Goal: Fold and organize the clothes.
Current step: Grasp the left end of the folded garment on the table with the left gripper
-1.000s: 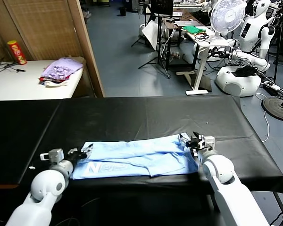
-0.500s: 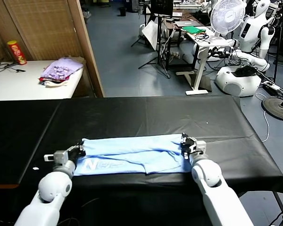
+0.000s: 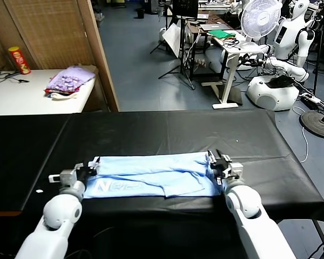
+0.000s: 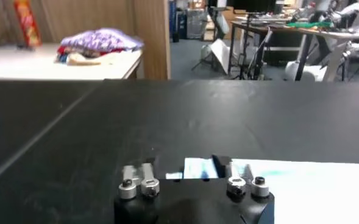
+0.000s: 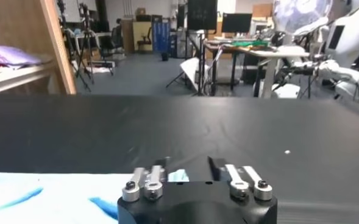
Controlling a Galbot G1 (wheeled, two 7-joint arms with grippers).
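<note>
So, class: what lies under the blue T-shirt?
The T-shirt lies flat on the black table cover, which shows all around it. Whatever is beneath the folded fabric itself is covered.

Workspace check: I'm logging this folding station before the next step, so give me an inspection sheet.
Surface: black table cover, creased.
Job's things: blue T-shirt folded into a flat band near the front edge.
Clutter: small white speck on the cover.
Grippers: left gripper at the shirt's left end, right gripper at its right end, both jaws open.
Cables: nothing seen on the table.
Surroundings: purple cloth pile and red can on a side table; fan.
</note>
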